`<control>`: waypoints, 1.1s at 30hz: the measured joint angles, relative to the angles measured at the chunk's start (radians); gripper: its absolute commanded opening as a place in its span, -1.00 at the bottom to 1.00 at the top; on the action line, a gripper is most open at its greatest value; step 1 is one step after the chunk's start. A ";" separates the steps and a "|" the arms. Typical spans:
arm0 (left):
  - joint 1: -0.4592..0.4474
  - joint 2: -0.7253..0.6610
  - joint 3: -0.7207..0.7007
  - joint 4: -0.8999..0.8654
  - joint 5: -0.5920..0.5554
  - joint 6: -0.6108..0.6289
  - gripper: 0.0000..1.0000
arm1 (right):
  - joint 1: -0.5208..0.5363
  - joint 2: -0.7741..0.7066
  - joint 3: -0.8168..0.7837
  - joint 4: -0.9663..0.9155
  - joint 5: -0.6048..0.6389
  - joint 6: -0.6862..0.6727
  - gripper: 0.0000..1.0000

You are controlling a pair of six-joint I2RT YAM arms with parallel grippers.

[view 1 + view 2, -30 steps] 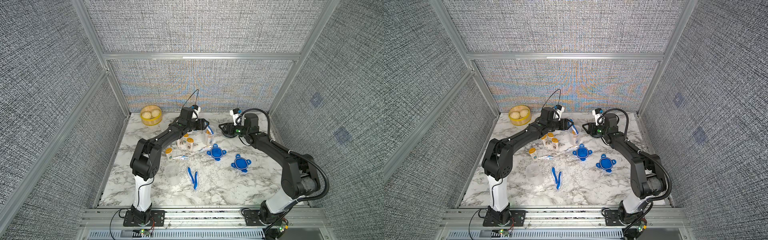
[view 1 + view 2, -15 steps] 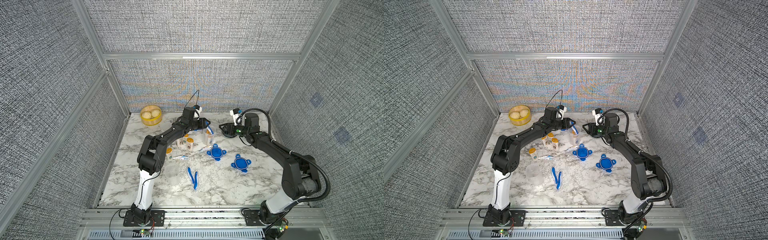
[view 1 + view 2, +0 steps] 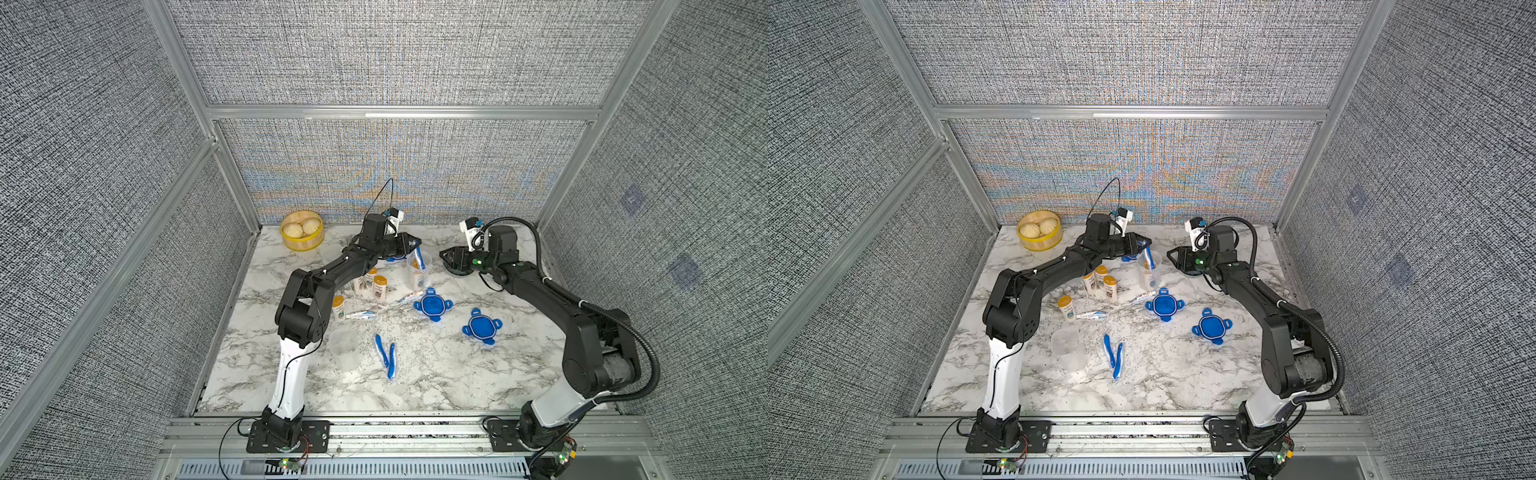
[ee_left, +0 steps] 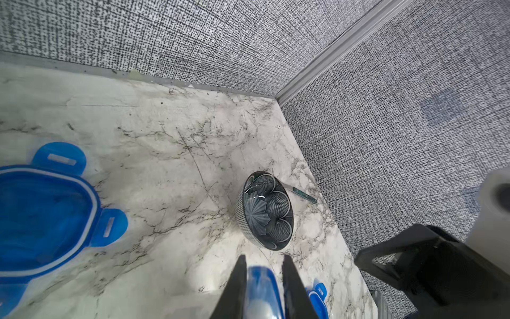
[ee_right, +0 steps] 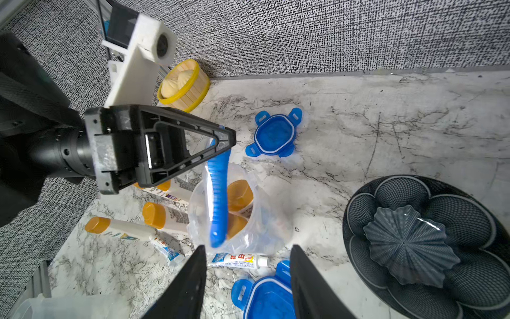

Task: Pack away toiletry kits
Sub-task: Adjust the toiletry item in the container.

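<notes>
Left hand [image 4: 264, 259] narrowed onto toothbrush [image 4: 260, 290]; right wrist view shows cup [image 5: 262, 221].

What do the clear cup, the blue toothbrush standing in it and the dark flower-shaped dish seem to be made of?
The clear cup: thin transparent plastic, glossy; the marble tabletop shows through its wall. The blue toothbrush: moulded plastic, smooth, with a ridged side. The dark flower-shaped dish: probably glazed ceramic, judging by bright highlights and a fine printed pattern; hard plastic is possible.
</notes>
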 measured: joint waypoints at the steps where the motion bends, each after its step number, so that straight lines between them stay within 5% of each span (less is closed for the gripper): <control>1: 0.000 0.000 0.000 0.006 0.005 0.000 -0.67 | 0.000 0.000 0.000 0.000 0.004 -0.001 0.02; 14: -0.001 -0.082 -0.080 0.039 0.019 0.026 -0.81 | 0.000 0.002 0.002 -0.027 0.015 -0.014 0.02; 33: -0.025 -0.176 -0.164 0.124 -0.039 0.217 -0.86 | 0.000 0.002 0.002 -0.028 0.014 -0.024 0.02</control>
